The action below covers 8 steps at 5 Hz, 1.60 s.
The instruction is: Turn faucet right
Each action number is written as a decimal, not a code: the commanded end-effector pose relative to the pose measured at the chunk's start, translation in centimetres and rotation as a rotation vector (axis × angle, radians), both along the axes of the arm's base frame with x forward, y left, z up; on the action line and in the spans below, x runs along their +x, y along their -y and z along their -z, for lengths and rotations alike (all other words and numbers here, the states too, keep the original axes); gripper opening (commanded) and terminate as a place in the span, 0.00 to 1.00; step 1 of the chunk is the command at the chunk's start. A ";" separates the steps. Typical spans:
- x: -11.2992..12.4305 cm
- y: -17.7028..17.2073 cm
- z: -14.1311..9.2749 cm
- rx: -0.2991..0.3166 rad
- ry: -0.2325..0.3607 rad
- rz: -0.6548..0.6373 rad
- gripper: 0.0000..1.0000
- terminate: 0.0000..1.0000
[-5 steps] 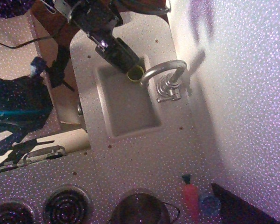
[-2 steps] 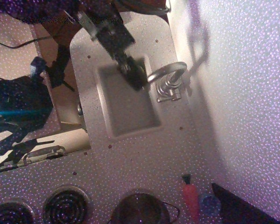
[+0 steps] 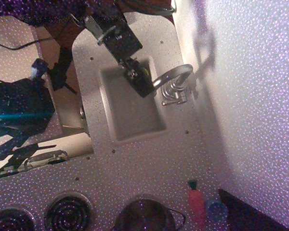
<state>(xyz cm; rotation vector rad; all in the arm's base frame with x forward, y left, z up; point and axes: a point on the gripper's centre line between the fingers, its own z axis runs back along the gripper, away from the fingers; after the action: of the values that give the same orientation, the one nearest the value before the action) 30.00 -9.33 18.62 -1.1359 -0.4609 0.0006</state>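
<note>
Moved since the earlier frames: gripper point(image 3: 148, 86) now lower in the picture and against the tip of the spout, which a second ago lay clear of it; a yellow-green ring seen at the gripper's end then, still partly in sight now; spout tip apparently swung a little lower, arch flatter. Nearest the camera, along the bottom edge: two coil burners point(image 3: 69, 210), a dark pot point(image 3: 144, 216) on a third, then an orange toy carrot point(image 3: 197, 204) with a green top just beside a small blue item point(image 3: 216, 210), too blurred to name. Farther up, set into the speckled counter point(image 3: 149, 159): a rectangular sink point(image 3: 113, 118), pale and shallow. Above its top right corner: the black gripper, reaching down from the arm point(image 3: 113, 36) at the top, its end touching or overlapping the spout's tip; state of the jaws not readable, cannot tell whether clenched or released. Just right of the sink: the faucet point(image 3: 176, 77), shiny silver, base upright on the counter by the back wall point(image 3: 250, 96), small handles low on its side, gooseneck arching left toward the basin. At far left, beyond the counter: dark blurred clutter point(image 3: 19, 106).
</note>
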 end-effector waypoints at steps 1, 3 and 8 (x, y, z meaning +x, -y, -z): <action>-0.2 0.9 -0.1 -0.011 0.047 0.039 1.00 0.00; 0.7 3.3 -1.6 -0.149 0.155 0.125 1.00 0.00; -0.4 6.9 -0.5 -0.158 0.160 0.244 1.00 0.00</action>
<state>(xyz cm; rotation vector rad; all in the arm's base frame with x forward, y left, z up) 29.92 -16.36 18.23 -1.5072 -0.4552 -0.3209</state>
